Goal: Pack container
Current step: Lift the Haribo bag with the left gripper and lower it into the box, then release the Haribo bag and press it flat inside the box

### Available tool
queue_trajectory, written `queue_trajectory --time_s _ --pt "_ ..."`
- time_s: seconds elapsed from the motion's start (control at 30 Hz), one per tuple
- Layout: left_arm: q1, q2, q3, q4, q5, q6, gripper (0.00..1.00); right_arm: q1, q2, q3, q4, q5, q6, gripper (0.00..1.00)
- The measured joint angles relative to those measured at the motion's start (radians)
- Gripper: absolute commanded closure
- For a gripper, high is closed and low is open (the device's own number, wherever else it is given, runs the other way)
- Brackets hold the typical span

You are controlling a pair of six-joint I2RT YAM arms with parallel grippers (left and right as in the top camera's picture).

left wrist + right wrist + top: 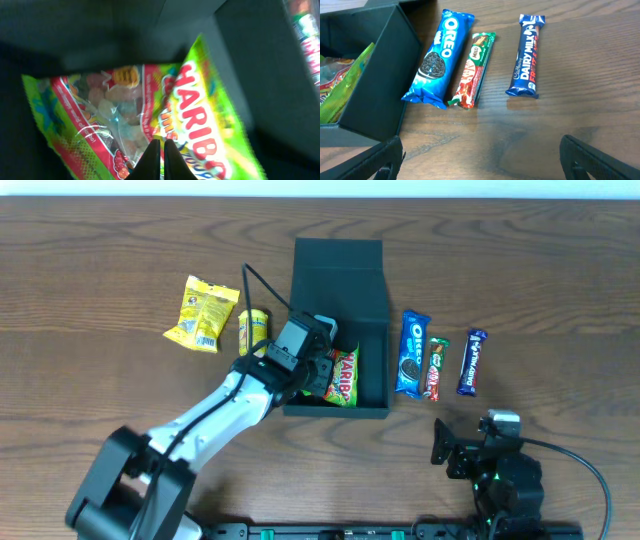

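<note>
Up close the right gripper (485,162) sat spread open, and farther back the left gripper (160,152) pinched a shiny green sweet bag (205,105) inside the dark teal square box (338,275), where its thin hold might slip.

Haribo bag (342,376) lies in the container (340,300); Oreo pack (412,353) just right of it
</note>
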Motion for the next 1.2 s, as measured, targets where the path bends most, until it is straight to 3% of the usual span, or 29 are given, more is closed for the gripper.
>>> queue_trajectory --time_s 0.17,0.57,0.93,1.2 --pt "-0.011 0.069 0.015 -0.002 0.002 0.005 0.94 0.0 0.0 0.0 0.0 0.0 0.0 0.01" --pt "-0.082 0.093 0.037 -0.039 -0.193 0.026 0.94 0.0 0.0 0.0 0.0 0.0 0.0 0.01" --pt "-0.095 -0.055 0.037 -0.079 -0.252 0.039 0.94 0.0 0.0 0.0 0.0 0.0 0.0 0.01" --pt "-0.108 0.046 0.037 -0.106 -0.278 0.057 0.94 0.0 0.0 0.0 0.0 0.0 0.0 0.01"
